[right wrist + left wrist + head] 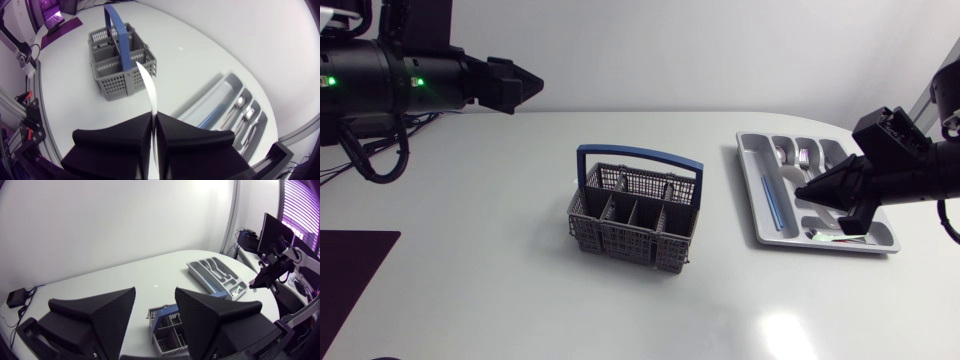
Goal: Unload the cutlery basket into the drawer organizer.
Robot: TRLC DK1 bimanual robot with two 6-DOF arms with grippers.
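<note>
Right gripper (153, 116), jaws pinching 1 white spoon (149, 85) above the organizer (215, 90), which already holds spoons (240, 100). Beyond it, the basket (125, 80) stands mid-bench (520, 250); whether anything remains inside cannot be told. Farthest, left gripper (155, 290), jaws spread and empty. Unloading judged partly done.

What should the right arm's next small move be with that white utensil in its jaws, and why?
Probably lower it a little toward the drawer organizer and only then open. The right jaws are shut on a slim white utensil, and the head view shows them over the organizer, clear of the cutlery basket. Which compartment lies beneath is unclear.
</note>
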